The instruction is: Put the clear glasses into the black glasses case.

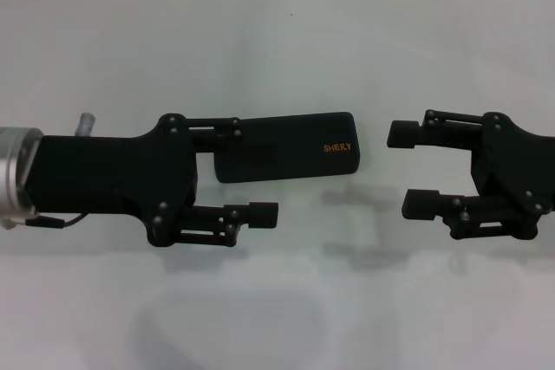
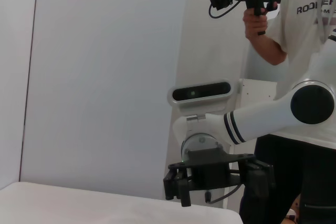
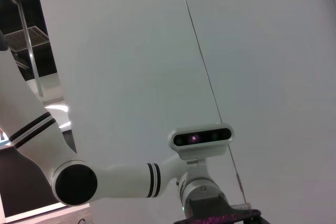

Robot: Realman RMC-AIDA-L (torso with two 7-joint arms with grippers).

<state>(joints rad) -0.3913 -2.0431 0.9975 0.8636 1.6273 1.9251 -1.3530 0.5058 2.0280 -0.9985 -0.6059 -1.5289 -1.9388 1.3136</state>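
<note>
The case point(image 1: 284, 146) lies shut at table point(image 1: 277, 32) centre. The glasses point(image 1: 351, 230), faint, lie at its 5 o'clock. The left gripper point(image 1: 257, 172) gapes at 9 o'clock, upper finger overlapping the case; the right gripper point(image 1: 406, 169) gapes at 3 o'clock.

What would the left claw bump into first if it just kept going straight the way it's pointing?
Probably the right gripper, which faces it, open, across the table. The open left gripper points toward it, its far finger over the closed black glasses case. Height is hard to judge, so it might clip the case first.
</note>
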